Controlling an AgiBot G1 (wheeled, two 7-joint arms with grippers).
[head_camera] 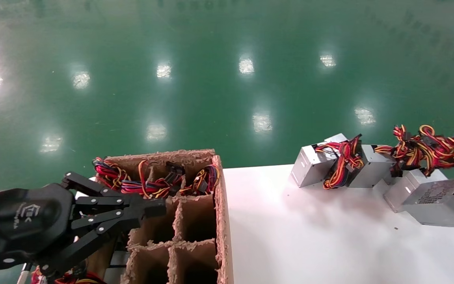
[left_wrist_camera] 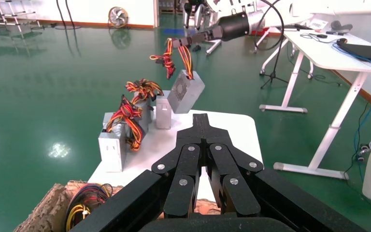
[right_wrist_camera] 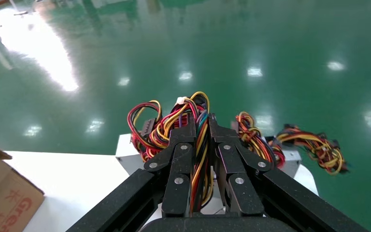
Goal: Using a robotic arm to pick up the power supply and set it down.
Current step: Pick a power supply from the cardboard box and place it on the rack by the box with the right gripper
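Your right pincer (right_wrist_camera: 200, 126) is clamped on the wire bundle (right_wrist_camera: 200, 159) of the power supply (left_wrist_camera: 186, 91), which hangs above the desk's (head_camera: 309, 236) far right, so lower it gently; left pincer (left_wrist_camera: 202, 118) rests together near the carton (head_camera: 195, 221).

Four power supplies (head_camera: 373, 169) (one box (head_camera: 195, 221))

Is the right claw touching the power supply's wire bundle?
Touching. The right wrist view shows the right claw shut on the wire bundle, wires pinched between its fingers.
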